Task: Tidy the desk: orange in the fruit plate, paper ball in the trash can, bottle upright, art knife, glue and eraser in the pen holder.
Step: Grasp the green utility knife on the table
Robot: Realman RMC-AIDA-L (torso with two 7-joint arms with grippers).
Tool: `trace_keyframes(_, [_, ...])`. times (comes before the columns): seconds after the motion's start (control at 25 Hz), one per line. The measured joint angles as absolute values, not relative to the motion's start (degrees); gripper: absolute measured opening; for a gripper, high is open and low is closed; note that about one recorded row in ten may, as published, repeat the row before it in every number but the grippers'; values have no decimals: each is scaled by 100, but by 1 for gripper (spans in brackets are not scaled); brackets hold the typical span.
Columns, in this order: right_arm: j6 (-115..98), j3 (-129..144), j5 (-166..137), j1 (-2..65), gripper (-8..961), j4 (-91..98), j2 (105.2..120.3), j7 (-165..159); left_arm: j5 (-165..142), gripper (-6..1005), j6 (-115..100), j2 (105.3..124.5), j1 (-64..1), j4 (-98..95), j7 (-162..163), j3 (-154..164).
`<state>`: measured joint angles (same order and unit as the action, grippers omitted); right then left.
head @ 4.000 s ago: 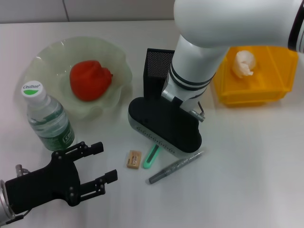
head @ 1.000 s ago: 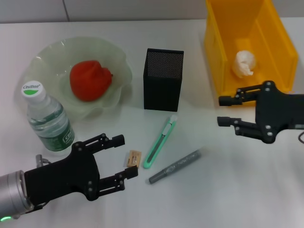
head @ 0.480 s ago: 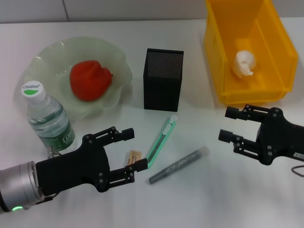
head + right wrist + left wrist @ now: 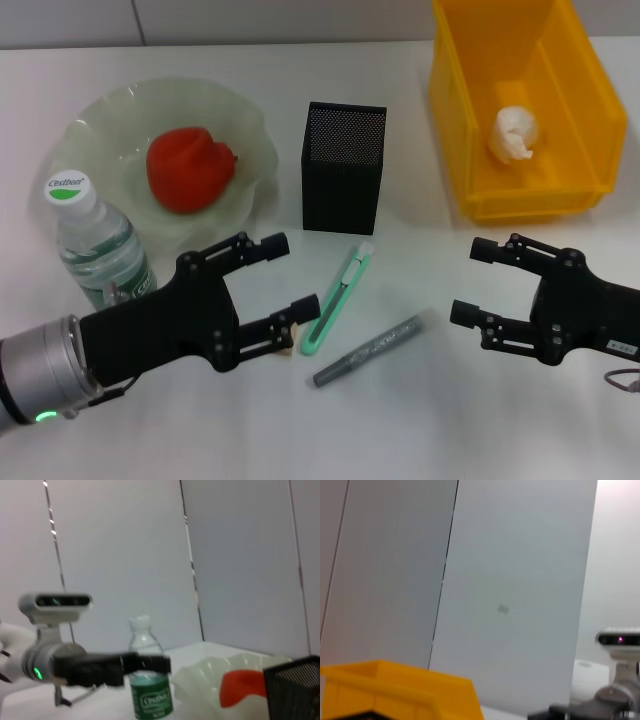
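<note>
My left gripper (image 4: 293,275) is open, just left of the green art knife (image 4: 340,298). Its lower finger covers most of the tan eraser (image 4: 286,347). A grey glue pen (image 4: 372,350) lies right of the knife. The black mesh pen holder (image 4: 343,168) stands behind them. My right gripper (image 4: 470,281) is open and empty, right of the glue pen. The orange (image 4: 190,168) lies in the green fruit plate (image 4: 100,110). The bottle (image 4: 100,250) stands upright. The paper ball (image 4: 513,133) lies in the yellow bin (image 4: 590,110).
The right wrist view shows the bottle (image 4: 147,680), the plate (image 4: 205,672), the orange (image 4: 242,685), the pen holder (image 4: 295,690) and my left arm (image 4: 95,667). The left wrist view shows the yellow bin's rim (image 4: 395,690).
My left gripper has moved right and forward, and now covers the eraser beside the knife. My right gripper has moved right and up. The objects have not moved.
</note>
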<state>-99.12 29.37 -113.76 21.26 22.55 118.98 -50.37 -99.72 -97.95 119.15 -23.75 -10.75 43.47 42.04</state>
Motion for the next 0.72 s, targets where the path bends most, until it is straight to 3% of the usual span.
trace_keyframes(0.72, [-9722,2930,-11347,2208,789,2225,11934,-5002,-9834,751,-10479,11908,-2896,-1541,5271,4211])
